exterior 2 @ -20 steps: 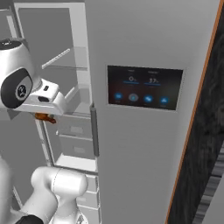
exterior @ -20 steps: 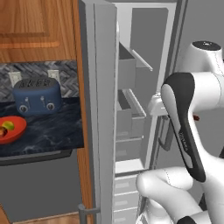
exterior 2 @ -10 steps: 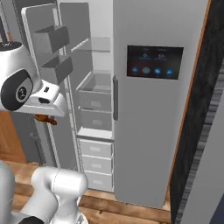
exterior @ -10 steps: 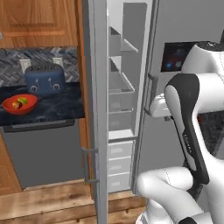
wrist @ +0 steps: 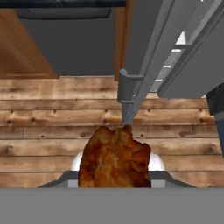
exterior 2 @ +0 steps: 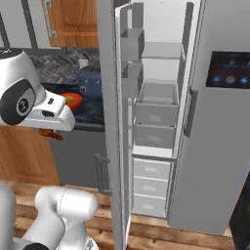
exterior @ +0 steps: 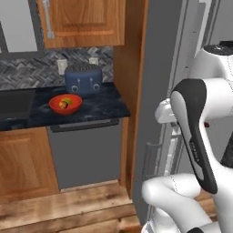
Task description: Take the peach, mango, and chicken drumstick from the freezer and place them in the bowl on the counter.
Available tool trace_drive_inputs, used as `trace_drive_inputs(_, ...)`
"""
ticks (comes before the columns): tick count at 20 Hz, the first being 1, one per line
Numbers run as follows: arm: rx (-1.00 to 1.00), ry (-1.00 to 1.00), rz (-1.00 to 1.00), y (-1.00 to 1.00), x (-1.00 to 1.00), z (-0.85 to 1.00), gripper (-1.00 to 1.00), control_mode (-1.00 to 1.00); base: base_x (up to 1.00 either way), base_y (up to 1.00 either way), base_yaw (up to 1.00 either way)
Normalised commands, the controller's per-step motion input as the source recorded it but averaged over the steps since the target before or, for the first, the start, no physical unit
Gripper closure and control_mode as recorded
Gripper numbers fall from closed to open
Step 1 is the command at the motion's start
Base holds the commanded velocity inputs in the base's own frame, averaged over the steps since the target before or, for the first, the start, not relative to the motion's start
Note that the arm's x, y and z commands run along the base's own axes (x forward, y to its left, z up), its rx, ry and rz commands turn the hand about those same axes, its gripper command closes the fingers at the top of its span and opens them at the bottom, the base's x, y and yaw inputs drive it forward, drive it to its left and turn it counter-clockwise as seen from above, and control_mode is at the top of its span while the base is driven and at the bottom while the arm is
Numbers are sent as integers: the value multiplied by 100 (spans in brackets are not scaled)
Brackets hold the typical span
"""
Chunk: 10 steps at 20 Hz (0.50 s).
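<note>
My gripper (wrist: 114,177) is shut on the chicken drumstick (wrist: 114,158), a reddish-brown piece that hangs over the wooden floor in the hand view. From the right base view the drumstick (exterior 2: 52,133) pokes out below my white hand, left of the freezer door (exterior 2: 108,122). The freezer (exterior 2: 156,97) stands open, with a white interior and grey drawers. The red-orange bowl (exterior: 65,104) sits on the dark counter (exterior: 102,108) in front of the blue toaster. In it lie the green-yellow mango (exterior: 68,100) and the orange peach (exterior: 62,106).
A blue toaster (exterior: 83,78) stands behind the bowl against the backsplash. A black sink (exterior: 13,103) lies left of the bowl. The open freezer door (exterior: 157,82) stands edge-on between my arm and the counter. A grey appliance front (exterior: 86,150) sits under the counter.
Both base views have swung from the freezer interior toward the counter, so the base has moved. The drumstick stays in my gripper throughout.
</note>
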Motion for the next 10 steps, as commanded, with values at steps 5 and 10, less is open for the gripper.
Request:
trace_drive_inputs(5,0,0,0,0,0,0,100,100,50,100,-1)
trace_drive_inputs(10,0,0,0,0,0,0,100,100,95,78,0)
